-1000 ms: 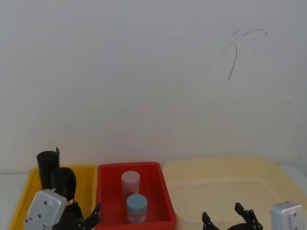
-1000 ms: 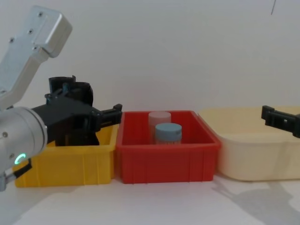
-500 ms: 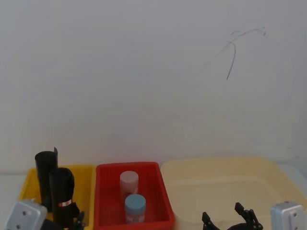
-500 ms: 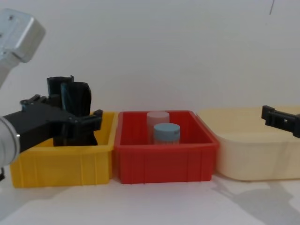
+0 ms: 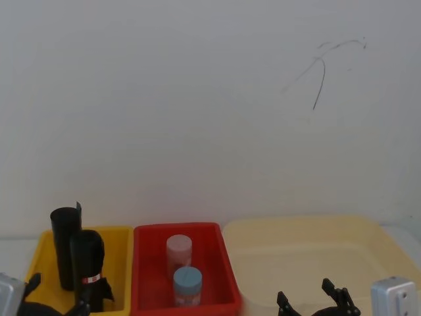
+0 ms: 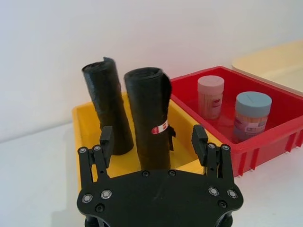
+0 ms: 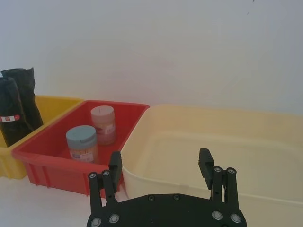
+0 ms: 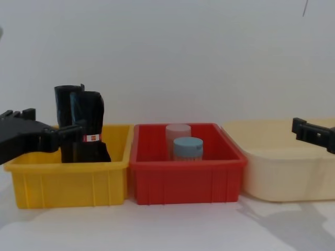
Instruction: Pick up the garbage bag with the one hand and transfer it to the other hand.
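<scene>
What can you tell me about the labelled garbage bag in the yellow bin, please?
The garbage bag is a thick roll of glossy, wrinkled black plastic. It has a loose outer edge at the top and a small red-and-white label on its lower half. It stands nearly upright on the floor of the yellow bin, rising well above the rim, beside a slimmer plain roll. The open left gripper faces it without gripping it.
</scene>
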